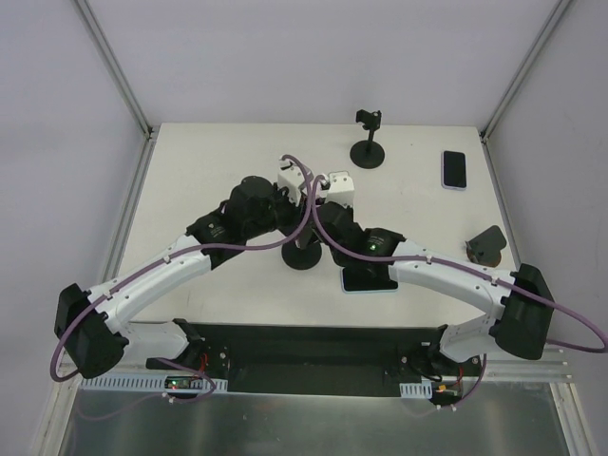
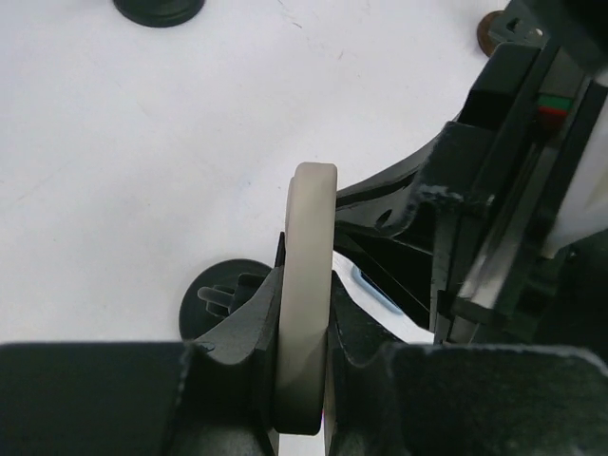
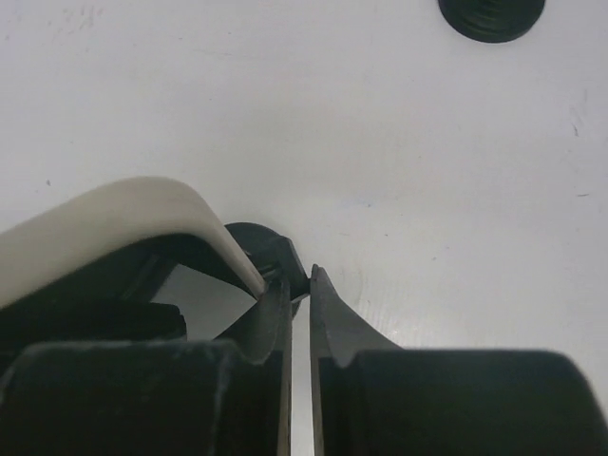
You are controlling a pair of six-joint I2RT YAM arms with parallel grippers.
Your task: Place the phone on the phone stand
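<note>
1. Standing on the white desk beneath the two wrists, the round-based phone stand is sitting near the middle. The arms are covering its top, so I cannot tell whether it is carrying anything.
2. A second stand with a small clamp on top is standing near the far edge. A dark phone is lying flat to its right, well apart from it.
3. Another phone with a pale-blue rim is lying flat under the right forearm, and a small dark wedge is sitting near the right edge.
4. The cream-edged phone is being held upright and edge-on to the left wrist camera, just beside the middle stand's black base.
5. The left fingers are clenching on the lower part of that phone, one on each face.
6. The right fingers are pressing together with only a sliver of gap. Their tips are sitting right by the phone's curved corner and the stand's dark top, and I cannot tell whether they are pinching anything.
7. The left arm is reaching from the near left corner inward to the centre, and the right arm is mirroring it from the near right. The two wrists are meeting almost nose to nose.
</note>
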